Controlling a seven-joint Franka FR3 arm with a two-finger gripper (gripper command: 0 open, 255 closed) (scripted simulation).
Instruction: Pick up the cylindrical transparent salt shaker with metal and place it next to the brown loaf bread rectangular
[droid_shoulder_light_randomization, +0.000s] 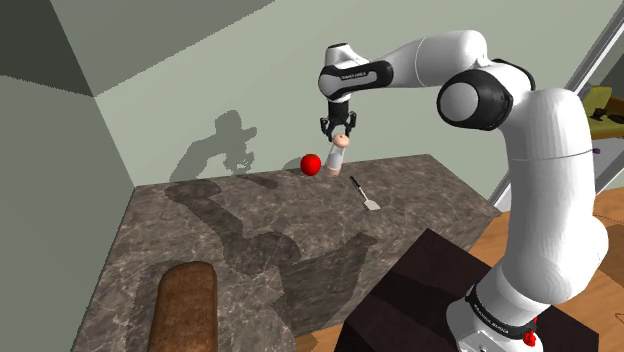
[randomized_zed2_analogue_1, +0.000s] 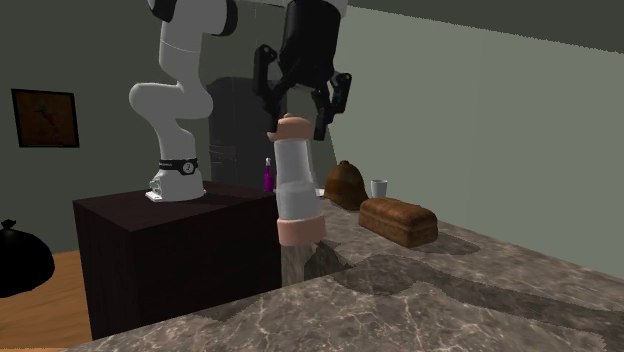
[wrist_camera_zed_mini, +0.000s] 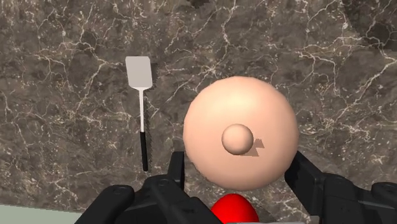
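Overhead, the arm (droid_shoulder_light_randomization: 430, 60) bends down, pincer (randomized_zed2_analogue_1: 297, 116) spread astride the shaker (randomized_zed2_analogue_1: 295, 180) top.

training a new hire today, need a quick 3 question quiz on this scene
1. True or false: the gripper is shut on the shaker.
2. Fill in: the shaker stands ____ on the counter.
3. Where is the gripper?
A) right above the shaker, a finger on either side of its top
B) resting on the counter
C) far off to one side of the shaker

Key: 1 false, the fingers stand apart; 2 upright; 3 A
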